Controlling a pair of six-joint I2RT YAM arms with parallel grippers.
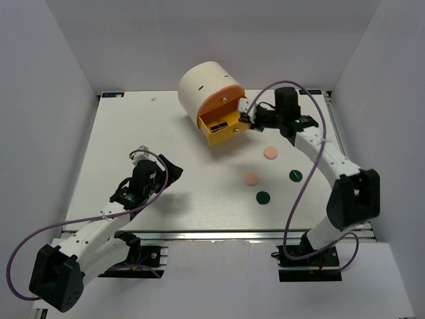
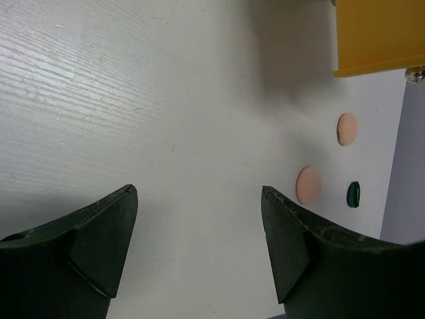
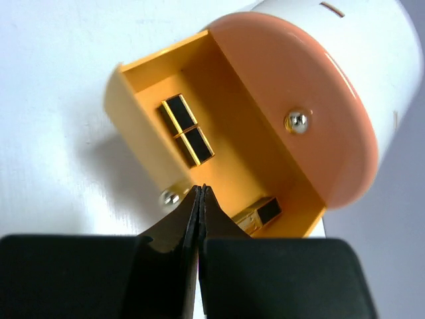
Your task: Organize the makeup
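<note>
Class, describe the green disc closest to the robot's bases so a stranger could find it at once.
Start at the big cream cylinder at the back, its yellow drawer pulled open. In front of it and slightly right lies a peach disc; the dark green disc sits just past it, closest of all to the front. The other green disc lies further right and further back.

Looks like a lab robot cell to me, nobody's home: bare white table (image 1: 133,133) boxed in by blank white walls (image 1: 46,100), one left of my left gripper (image 1: 141,158), one right of my right gripper (image 1: 247,118), both arms (image 1: 332,166) bolted to a metal rail (image 1: 219,234) behind them, purple cables (image 1: 290,82) hanging loose.
</note>
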